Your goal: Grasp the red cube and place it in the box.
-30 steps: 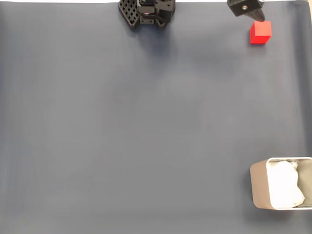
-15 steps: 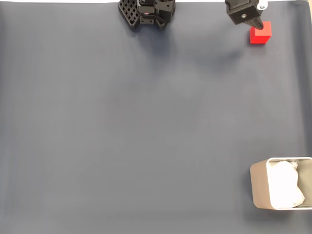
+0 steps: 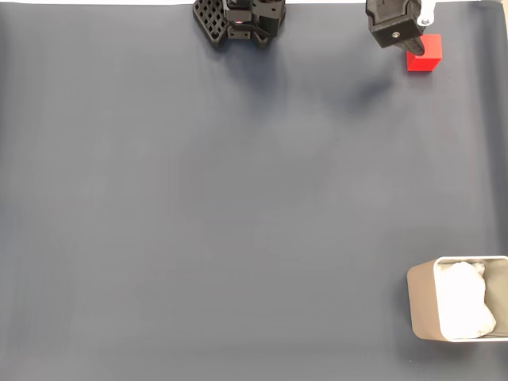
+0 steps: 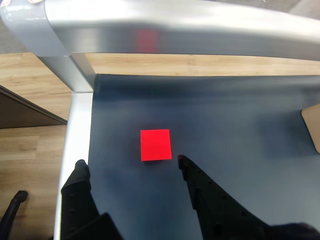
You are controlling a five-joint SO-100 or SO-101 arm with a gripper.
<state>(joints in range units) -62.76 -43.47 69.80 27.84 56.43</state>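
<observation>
In the fixed view the tool (image 3: 419, 32) hangs over the top right of the bench (image 3: 238, 206), partly covering the red cube (image 3: 426, 57), well apart from the box (image 3: 422, 305) (bottom right corner). In the wrist view its fingers (image 4: 187, 167) stand apart, the red cube (image 4: 155, 145) lying on the dark mat just ahead of the gap, untouched.

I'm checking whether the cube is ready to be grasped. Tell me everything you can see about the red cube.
The small bright red cube with plain matte faces sits flat on the dark blue-grey mat, near the mat's top right corner in the fixed view. It looks intact and unmarked. In the wrist view it lies just ahead of the black two-finger gripper, whose fingers are spread wider than the cube and do not touch it. Only the mat touches it.
</observation>
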